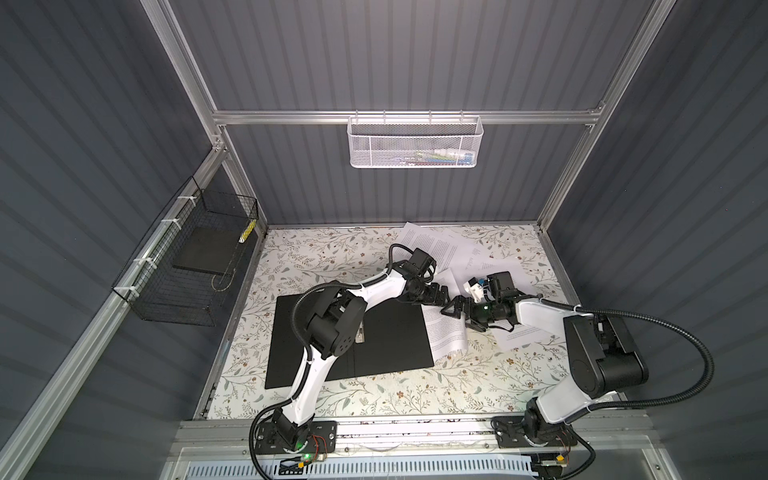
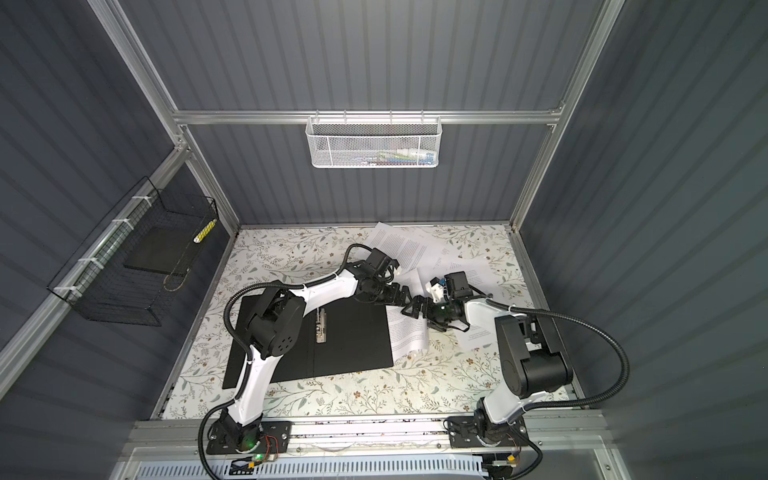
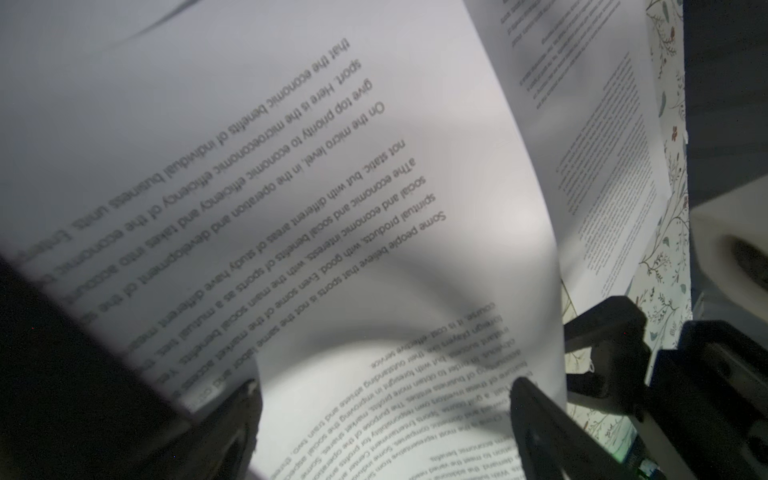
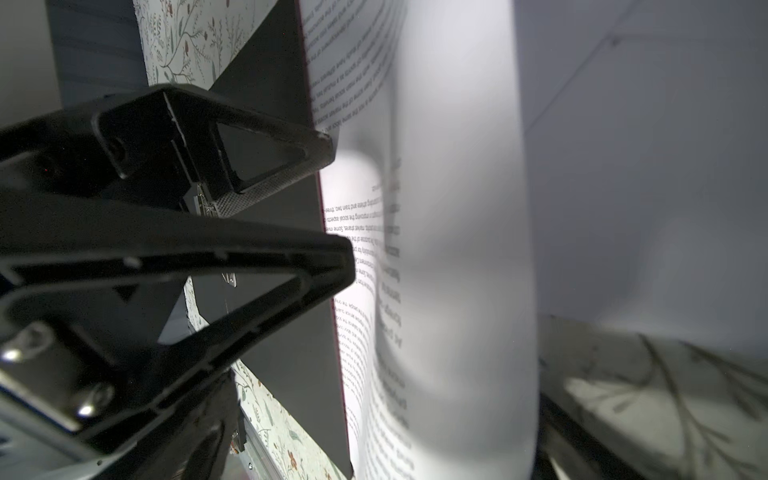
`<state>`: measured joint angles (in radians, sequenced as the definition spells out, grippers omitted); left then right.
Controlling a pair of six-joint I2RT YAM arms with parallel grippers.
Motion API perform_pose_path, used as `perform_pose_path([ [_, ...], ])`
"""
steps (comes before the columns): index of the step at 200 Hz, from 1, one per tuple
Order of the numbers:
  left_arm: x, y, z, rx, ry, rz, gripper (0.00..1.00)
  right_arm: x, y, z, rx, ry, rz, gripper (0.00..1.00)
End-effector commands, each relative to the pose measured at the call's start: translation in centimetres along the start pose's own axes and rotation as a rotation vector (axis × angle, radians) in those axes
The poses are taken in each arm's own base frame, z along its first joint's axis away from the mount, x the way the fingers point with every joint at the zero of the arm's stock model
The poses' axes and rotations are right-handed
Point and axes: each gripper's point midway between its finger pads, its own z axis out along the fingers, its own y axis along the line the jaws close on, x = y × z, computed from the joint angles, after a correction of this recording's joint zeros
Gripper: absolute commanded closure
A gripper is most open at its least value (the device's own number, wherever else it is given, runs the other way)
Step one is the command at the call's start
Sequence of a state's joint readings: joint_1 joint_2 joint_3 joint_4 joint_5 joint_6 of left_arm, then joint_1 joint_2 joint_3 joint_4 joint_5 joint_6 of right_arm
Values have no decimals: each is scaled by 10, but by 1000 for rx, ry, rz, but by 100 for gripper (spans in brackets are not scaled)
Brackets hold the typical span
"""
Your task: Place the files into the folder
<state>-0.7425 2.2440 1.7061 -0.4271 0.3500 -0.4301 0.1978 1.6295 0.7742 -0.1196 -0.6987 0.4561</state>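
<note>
Black board faces up where the folder [image 1: 395,345] lies open on the floral table [image 1: 332,399], and none of the files [image 1: 432,249] is in it: they lie loose to its right, overlapping one another. The nearest sheet [image 4: 457,249] bows upward right beside the folder's edge. My left claw [image 3: 386,415] stands wide over that sheet, gripping nothing. My right claw [image 4: 338,208], close by and facing it, is just as wide and empty. I judge this the first step, getting hold of a page. Next I need one jaw under the raised bow, a close on that single sheet alone, then a slide leftward onto the black inside without creasing it.
</note>
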Motion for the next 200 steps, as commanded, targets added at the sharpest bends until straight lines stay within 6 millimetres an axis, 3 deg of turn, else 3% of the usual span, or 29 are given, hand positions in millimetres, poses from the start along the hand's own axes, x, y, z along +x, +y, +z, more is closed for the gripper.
perform_pose_path([
  [1,101,55,37,-166,318,-112,6,-38,26,-2,-76,-87,-113,1],
  [68,103,58,36,-170,323,-113,6,-51,22,-19,-148,-130,-92,3],
  [99,101,58,36,-170,321,-115,6,-48,29,-16,-212,-98,-79,9],
  [121,100,58,36,-168,317,-118,6,-44,24,-14,-195,-94,-69,12],
  [200,97,60,33,-166,304,-129,6,-33,-4,-5,-96,-71,-4,44],
])
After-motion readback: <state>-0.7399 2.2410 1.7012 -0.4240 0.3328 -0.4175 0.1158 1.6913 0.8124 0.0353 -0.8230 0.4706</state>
